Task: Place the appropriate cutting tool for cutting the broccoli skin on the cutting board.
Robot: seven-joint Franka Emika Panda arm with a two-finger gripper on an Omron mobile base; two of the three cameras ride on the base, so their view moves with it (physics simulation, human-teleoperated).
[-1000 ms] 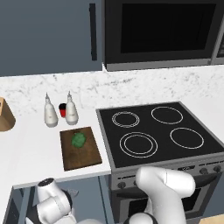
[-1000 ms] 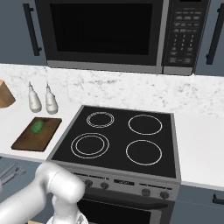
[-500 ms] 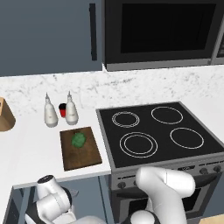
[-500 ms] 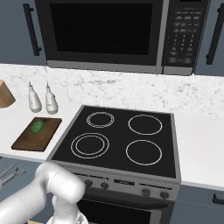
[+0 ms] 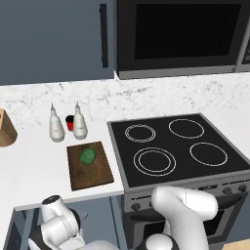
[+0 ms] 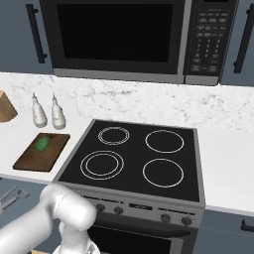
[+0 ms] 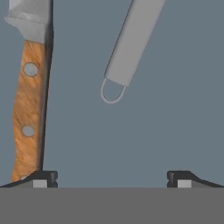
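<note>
The gripper (image 7: 112,178) is being held with its jaws wide apart and nothing between them, low in front of the cutting board (image 5: 90,166), over a flat grey-blue surface where the knife (image 7: 29,92) is lying with its wooden handle running down to the left fingertip (image 7: 40,178) (contact cannot be told) beside a silver utensil handle (image 7: 131,43). The broccoli (image 5: 88,156) is resting on the cutting board's far half, left of the stove (image 5: 176,149). Nothing on the counter is being seen displaced against the earlier frames; the white arm (image 5: 58,227) is sitting marginally higher.
</note>
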